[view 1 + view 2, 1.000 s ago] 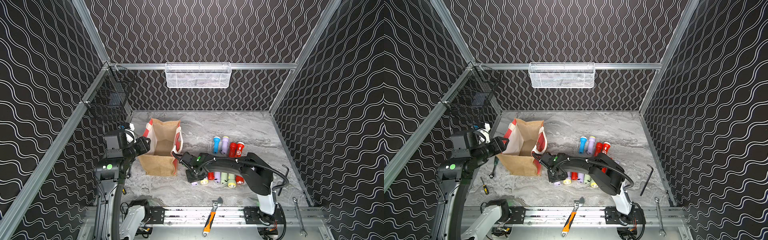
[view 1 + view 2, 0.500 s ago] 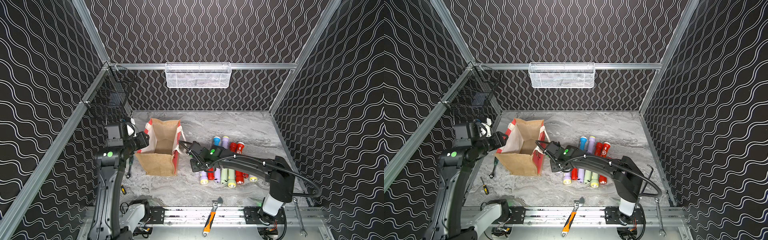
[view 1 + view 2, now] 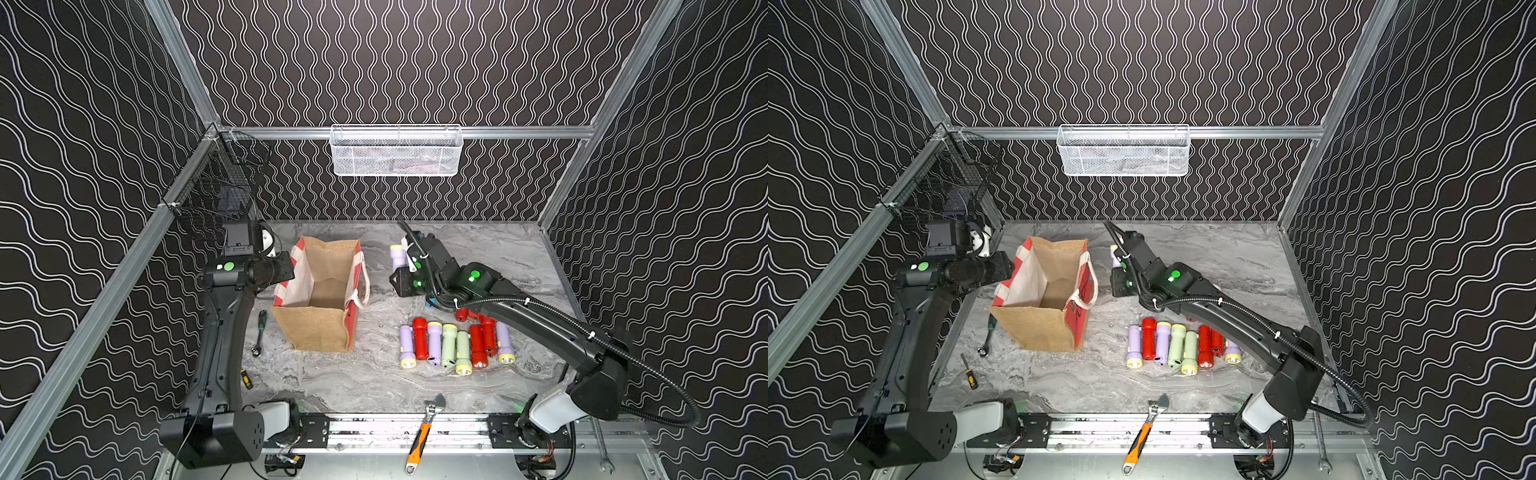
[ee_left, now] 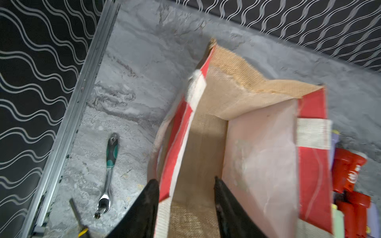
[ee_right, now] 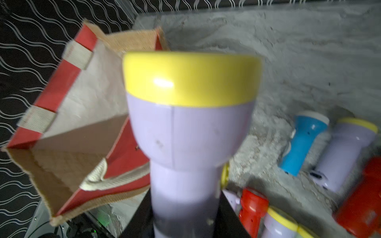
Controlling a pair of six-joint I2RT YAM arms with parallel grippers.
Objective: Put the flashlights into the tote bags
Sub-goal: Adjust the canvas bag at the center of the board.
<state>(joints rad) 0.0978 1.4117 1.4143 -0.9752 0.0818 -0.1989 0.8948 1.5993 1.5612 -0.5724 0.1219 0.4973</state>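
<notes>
The tote bag (image 3: 316,332) (image 3: 1038,328) stands upright at the left-centre with its mouth wide open and its inside bare. My left gripper (image 3: 287,269) (image 4: 186,197) is open and straddles the bag's left striped rim (image 4: 181,144); one finger is outside the wall and one inside. My right gripper (image 3: 409,266) (image 5: 184,208) is shut on a lilac flashlight (image 3: 397,254) (image 5: 189,134) with a yellow head, held up in the air just right of the bag. A row of several flashlights (image 3: 453,345) (image 3: 1179,345) lies on the table. More flashlights, among them a blue one (image 5: 303,144), lie partly hidden under the right arm.
A green-handled ratchet (image 3: 259,332) (image 4: 110,171) and a small screwdriver (image 3: 246,379) lie left of the bag. An orange-handled adjustable wrench (image 3: 424,432) rests on the front rail, a spanner (image 3: 602,444) at the front right. A white mesh basket (image 3: 395,151) hangs on the back wall and a black wire basket (image 3: 220,195) on the left wall.
My right gripper has lifted the lilac flashlight from the left end of the front row and carried it up and back beside the bag. The left gripper shifted slightly back along the bag's rim.
</notes>
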